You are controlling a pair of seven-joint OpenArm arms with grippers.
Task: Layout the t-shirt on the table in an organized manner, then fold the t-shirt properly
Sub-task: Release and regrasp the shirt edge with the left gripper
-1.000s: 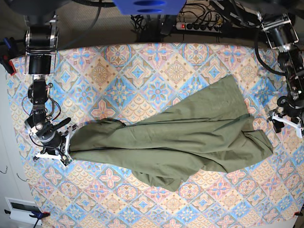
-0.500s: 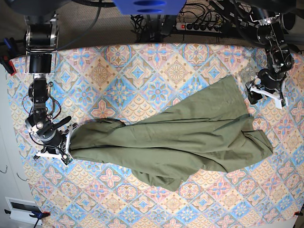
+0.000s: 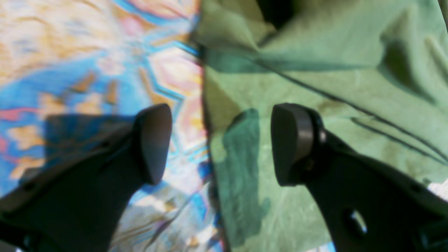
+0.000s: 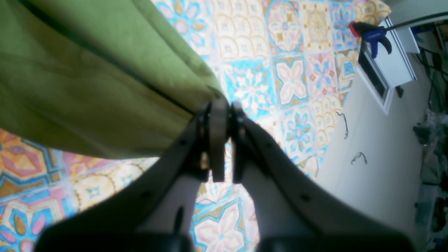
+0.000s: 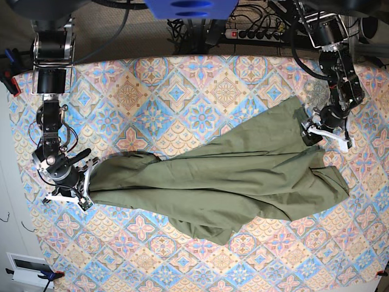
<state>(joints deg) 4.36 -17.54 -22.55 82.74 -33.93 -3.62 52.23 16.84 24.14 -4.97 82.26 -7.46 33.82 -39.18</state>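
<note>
Right end effector (image 4: 224, 115) pinches the t-shirt (image 5: 231, 176) edge; left end effector (image 3: 220, 140) spread astride its hem; should clamp fully, then stretch flat on the bench (image 5: 182, 85).

No text, label, brand, number or sign can be read in any view; the t-shirt (image 5: 225, 176) is plain and printless; the worktop (image 5: 182, 91) cloth carries only floral tile motifs, no lettering.

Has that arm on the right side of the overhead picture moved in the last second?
Yes. The left gripper has swung up the picture from the table's right edge and inward, and now hangs open over the t-shirt's upper right corner.
</note>
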